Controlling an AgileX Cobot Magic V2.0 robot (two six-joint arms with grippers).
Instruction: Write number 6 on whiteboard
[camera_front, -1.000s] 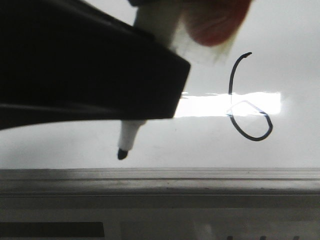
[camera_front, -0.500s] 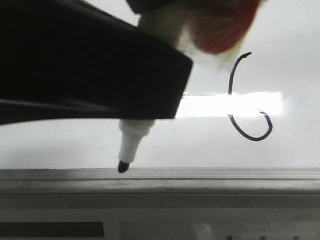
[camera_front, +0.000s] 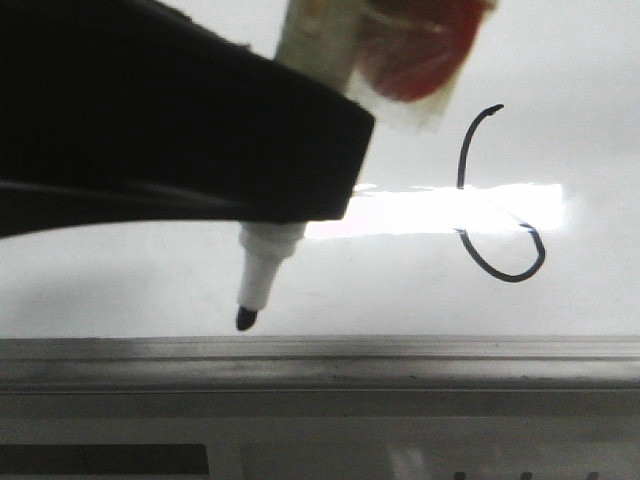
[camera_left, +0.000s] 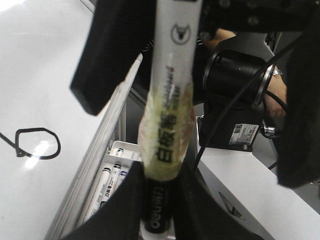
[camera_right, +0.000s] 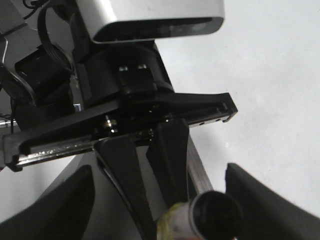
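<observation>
**Marker held above the board, the 6 drawn to the right**

Gripped in my left end effector (camera_left: 157, 210) was a white marker (camera_left: 172, 75), the dark fingers (camera_left: 120, 210) closed around its black lower barrel, with a band of yellowed tape wrapped just above them. In the front view that same end effector (camera_front: 170, 120) filled the upper left as a large black mass, and the marker (camera_front: 262, 270) poked out below it, tilted, its black tip close to the whiteboard (camera_front: 400, 290) near the grey frame edge (camera_front: 400, 360). Whether the tip touched the glossy surface, I could not tell. Behind the marker's upper part sat a blurred red shape with clear tape (camera_front: 415, 60).

Further right, well apart from the tip, stood the number 6 (camera_front: 500, 200): a thin black curved stem with a rounded loop at its bottom, crossed by the bright rectangular reflection (camera_front: 450, 210). From my left wrist its loop (camera_left: 37, 144) showed on the white board, and beside the frame lay a tray of spare markers (camera_left: 107, 182).

My right end effector (camera_right: 160, 220) showed only dark finger parts at the edges of its own view, and I could not tell whether it was open or closed.
</observation>
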